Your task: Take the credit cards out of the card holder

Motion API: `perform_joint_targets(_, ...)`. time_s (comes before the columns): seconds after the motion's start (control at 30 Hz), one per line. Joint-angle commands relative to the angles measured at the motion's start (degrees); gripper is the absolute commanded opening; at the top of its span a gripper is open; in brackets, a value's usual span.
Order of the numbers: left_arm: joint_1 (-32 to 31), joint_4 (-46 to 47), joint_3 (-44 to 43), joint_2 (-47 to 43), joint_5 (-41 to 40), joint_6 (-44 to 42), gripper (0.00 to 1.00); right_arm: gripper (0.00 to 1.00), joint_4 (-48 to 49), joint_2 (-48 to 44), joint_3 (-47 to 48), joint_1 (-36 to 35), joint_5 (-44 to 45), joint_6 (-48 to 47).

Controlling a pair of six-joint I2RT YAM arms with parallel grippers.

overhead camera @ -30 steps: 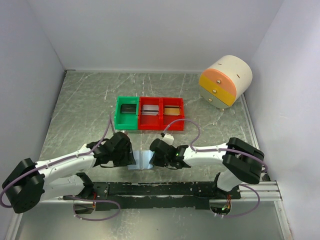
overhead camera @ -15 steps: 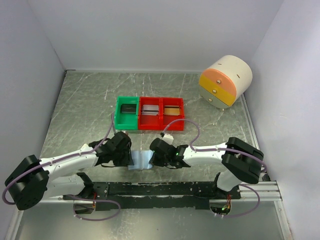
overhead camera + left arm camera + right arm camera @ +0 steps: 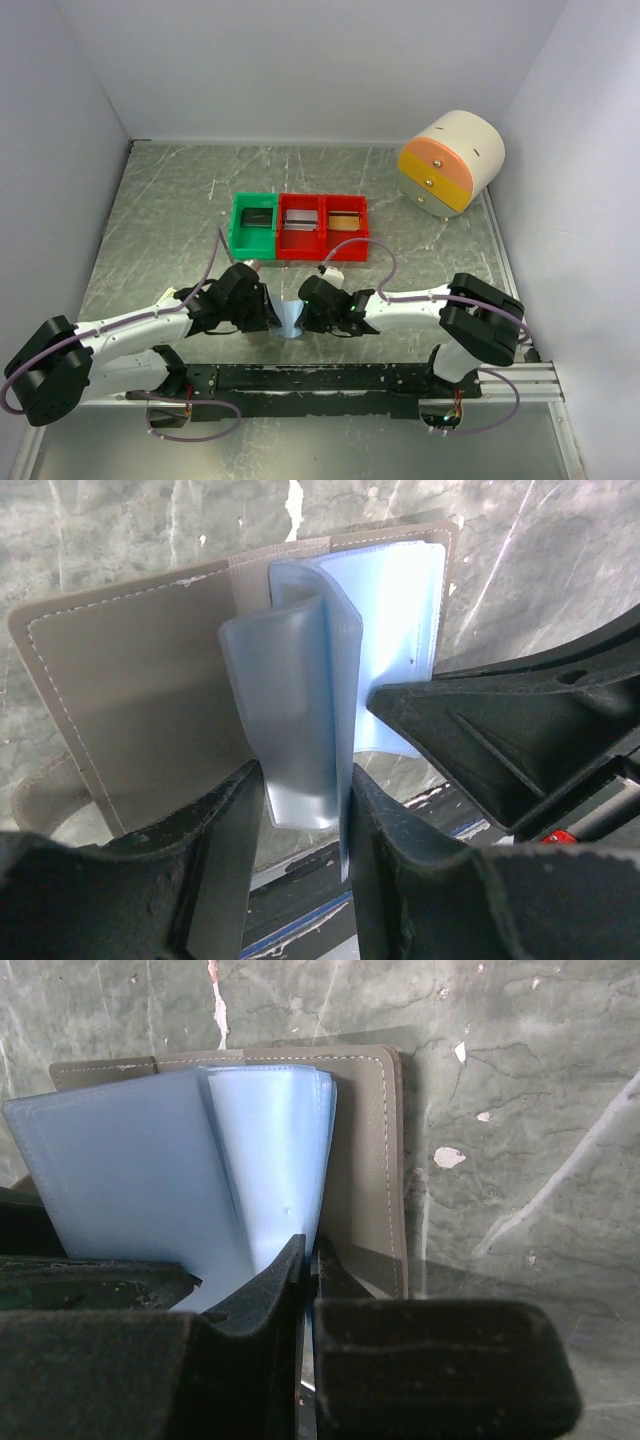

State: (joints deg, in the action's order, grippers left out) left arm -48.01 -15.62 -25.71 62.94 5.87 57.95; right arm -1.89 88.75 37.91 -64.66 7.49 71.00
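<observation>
Lifted higher now, card holder [image 3: 130, 670] pockets [image 3: 295, 680] between part-open jaws of left tool [image 3: 300, 800]; right tool [image 3: 308, 1260] clamps one; contents indiscernible.

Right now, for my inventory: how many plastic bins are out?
3, in one row: green bin left, middle red bin, right red bin. None looks hidden.

Robot lab test cell: plain white walls [image 3: 300, 60] box in a marbled grey table [image 3: 160, 200], two arms [image 3: 130, 328] bolted to a black rail [image 3: 320, 378] at 6 o'clock, colour-coded bins [image 3: 300, 228] mid-table
</observation>
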Motion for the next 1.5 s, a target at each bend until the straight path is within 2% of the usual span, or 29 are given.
perform_joint_targets(0.0, -0.4, 3.32, 1.42, -0.63, 1.65, 2.24, 0.49, 0.03, -2.9, 2.25, -0.57, -0.21, -0.89, -1.12)
perform_joint_targets(0.13, -0.46, 1.88, 0.96, 0.14, 0.24, 2.54, 0.49, 0.03, -2.93, 1.89, -0.62, -0.27, -0.85, -1.13)
perform_joint_targets(0.37, -0.45, -2.24, -1.92, 1.81, -2.3, 1.26, 0.37, 0.04, -2.77, 0.02, -0.99, -0.22, -0.45, -0.95)
perform_joint_targets(0.53, -0.41, -7.12, -3.19, -0.66, -5.72, 0.36, 0.2, 0.05, -3.5, -3.14, -0.68, -0.03, 0.7, -1.64)
perform_joint_targets(0.67, -0.47, -9.51, -3.51, -1.89, -7.81, -0.82, 0.08, 0.05, -15.24, -1.51, 6.12, -0.03, 5.62, -4.82)
perform_joint_targets(0.77, -0.46, -10.12, -3.77, -0.93, -7.95, -1.62, 0.07, 0.05, -23.02, 2.11, 12.07, -0.2, 8.56, -7.54)
perform_joint_targets(1.03, -0.51, -14.56, -6.57, 1.21, -11.48, -3.33, 0.07, 0.07, -29.58, 2.52, 16.86, -0.39, 11.83, -7.76)
perform_joint_targets(1.1, -0.46, -15.17, -7.24, 1.58, -11.66, -4.11, 0.1, 0.08, -29.88, 1.99, 17.17, -0.39, 11.75, -8.28)
perform_joint_targets(1.17, -0.51, -14.29, -7.46, 1.52, -10.2, -5.0, 0.16, 0.1, -26.47, 0.0, 14.92, -0.13, 9.91, -8.68)
perform_joint_targets(1.2, -0.55, -13.48, -7.42, 1.07, -9.15, -5.52, 0.22, 0.14, -24.42, -1.4, 13.29, 0.12, 8.62, -8.37)
perform_joint_targets(1.27, -0.51, -13.14, -7.61, -0.28, -8.25, -5.39, 0.4, 0.31, -21.47, -4.27, 9.84, 0.54, 7.27, -6.51)
perform_joint_targets(1.3, -0.5, -13.57, -7.86, -1.41, -8.4, -5.36, 0.45, 0.35, -21.31, -6.33, 8.49, 0.7, 7.45, -5.25)
perform_joint_targets(1.4, -0.47, -16.7, -9.38, -3.69, -10.32, -5.1, 0.56, 0.36, -22.07, -11.47, 5.5, 1.23, 9.26, -2.8)
perform_joint_targets(1.47, -0.51, -20.35, -10.6, -4.77, -12.18, -5.09, 0.58, 0.38, -23.41, -14.66, 4.6, 1.86, 10.83, -2.51)
